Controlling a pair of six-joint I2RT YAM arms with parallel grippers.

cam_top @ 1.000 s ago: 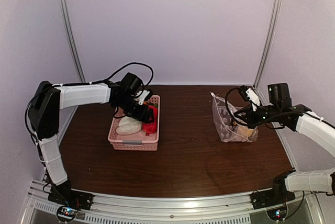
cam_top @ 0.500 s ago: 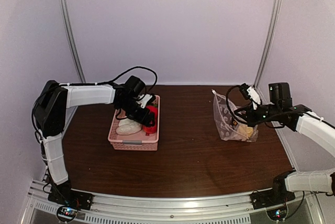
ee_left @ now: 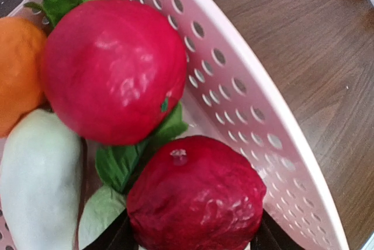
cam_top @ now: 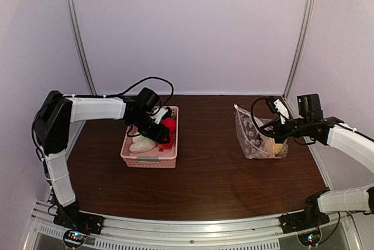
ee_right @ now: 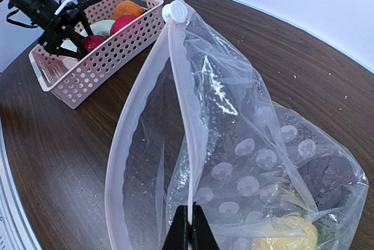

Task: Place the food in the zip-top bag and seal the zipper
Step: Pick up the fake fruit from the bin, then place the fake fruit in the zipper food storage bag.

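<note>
Plastic of the zip-top bag (ee_right: 234,121) is pinched in the closed right gripper (ee_right: 188,232), while the left gripper (ee_left: 194,237), part-open, flanks a dark red fruit (ee_left: 196,191) (gripped or not, I cannot tell).

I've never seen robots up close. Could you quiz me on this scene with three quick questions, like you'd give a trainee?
1. True or false: the zip-top bag is zipped shut.
2. Which food sits between the left pincer's fingers? A) the orange piece B) the dark red piece C) the whitish-and-green piece
3. What is the right pincer pinching?

Key: 1 false, its mouth gapes open. 2 B. 3 the bag's edge.
</note>
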